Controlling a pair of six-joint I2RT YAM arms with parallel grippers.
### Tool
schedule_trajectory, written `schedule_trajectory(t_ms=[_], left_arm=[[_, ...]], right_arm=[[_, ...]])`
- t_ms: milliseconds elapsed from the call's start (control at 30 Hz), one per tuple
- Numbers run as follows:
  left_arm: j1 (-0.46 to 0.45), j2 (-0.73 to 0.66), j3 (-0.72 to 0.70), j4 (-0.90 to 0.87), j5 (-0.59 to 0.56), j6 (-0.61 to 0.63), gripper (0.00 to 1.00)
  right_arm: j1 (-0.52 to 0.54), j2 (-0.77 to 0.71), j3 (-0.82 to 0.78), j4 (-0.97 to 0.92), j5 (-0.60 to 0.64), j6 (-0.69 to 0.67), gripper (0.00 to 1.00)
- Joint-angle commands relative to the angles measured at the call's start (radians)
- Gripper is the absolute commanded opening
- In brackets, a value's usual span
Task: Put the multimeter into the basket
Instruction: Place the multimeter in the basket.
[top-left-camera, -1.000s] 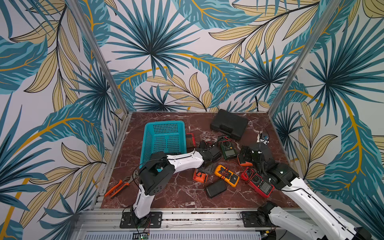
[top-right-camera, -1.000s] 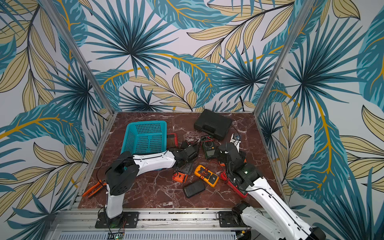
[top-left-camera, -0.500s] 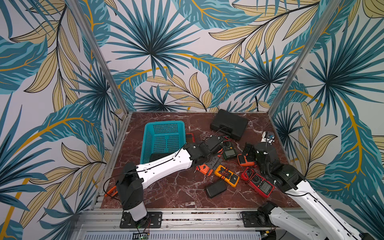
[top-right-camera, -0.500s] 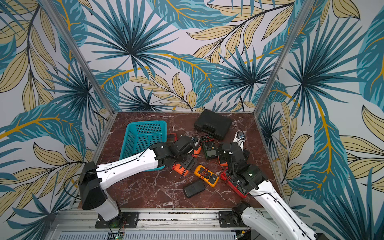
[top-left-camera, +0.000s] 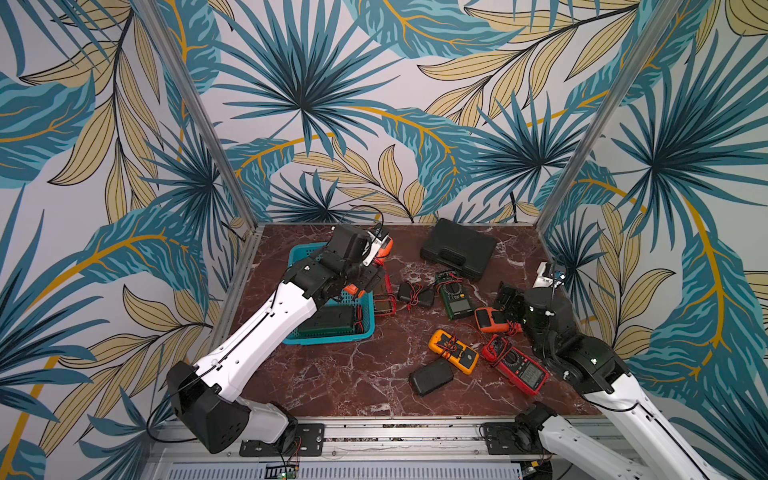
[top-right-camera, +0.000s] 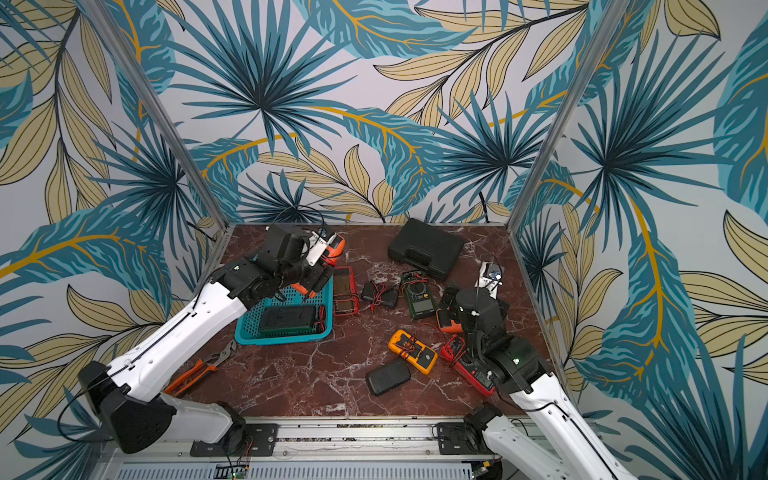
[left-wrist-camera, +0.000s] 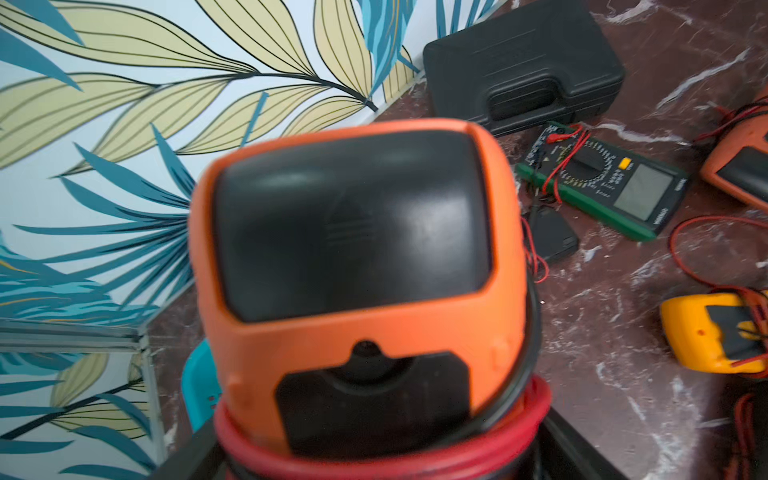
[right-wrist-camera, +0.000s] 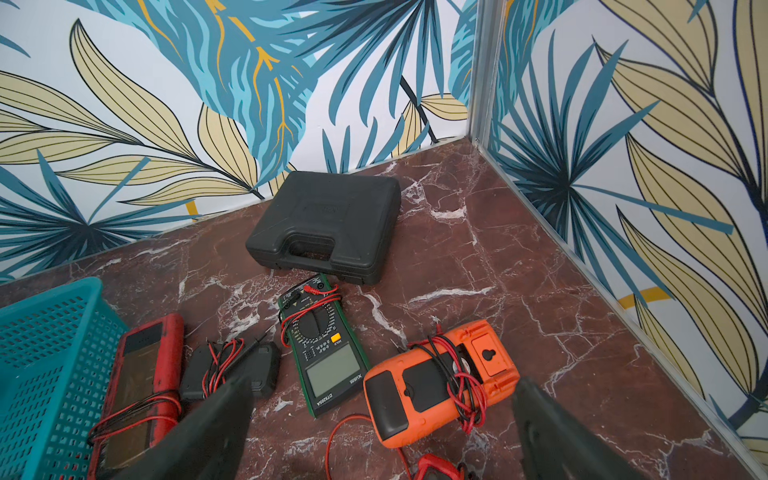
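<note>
Left fingers (left-wrist-camera: 582, 453): clamped wide on the orange multimeter (left-wrist-camera: 353, 224), red and black leads wound round its body. In a top view the orange multimeter (top-left-camera: 383, 249) hangs tilted over the far end of the basket (top-left-camera: 328, 340), off the tabletop (top-left-camera: 353, 382). Whether it touches the rim, cannot tell. Dark meter (top-left-camera: 328, 322) lies flat on the basket floor at the near end.

Right fingers (right-wrist-camera: 208, 432): spread wide, holding nothing, poised above a second orange meter (right-wrist-camera: 440, 382) lying back-up on the tabletop. Green meter (right-wrist-camera: 328, 357) just beside it. Red meter (right-wrist-camera: 141, 374) just beside the basket's outer wall. Black case (top-left-camera: 457, 249) near the back wall.
</note>
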Motion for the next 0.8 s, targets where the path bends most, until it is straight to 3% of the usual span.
schedule_trajectory(t_ms=[0, 133, 233, 567, 667, 767], left_arm=[[0.093, -0.007, -0.011, 0.098, 0.097, 0.239, 0.00], [0.227, 0.046, -0.006, 0.086, 0.233, 0.377, 0.00], [0.280, 0.089, -0.024, 0.090, 0.274, 0.491, 0.00], [0.383, 0.339, 0.081, -0.042, 0.387, 0.675, 0.00], [0.387, 0.403, 0.102, -0.096, 0.396, 0.731, 0.12], [0.388, 0.444, 0.097, -0.072, 0.376, 0.735, 0.12]], right_arm=[[-0.001, -0.021, -0.021, -0.010, -0.008, -0.004, 1.00], [-0.002, -0.041, -0.030, -0.007, -0.033, 0.007, 1.00], [-0.001, -0.055, -0.043, -0.007, -0.040, 0.017, 1.00], [-0.001, -0.045, -0.083, -0.019, -0.061, 0.064, 1.00], [-0.002, -0.045, -0.089, -0.021, -0.063, 0.070, 0.99], [-0.002, -0.046, -0.103, -0.013, -0.066, 0.075, 1.00]])
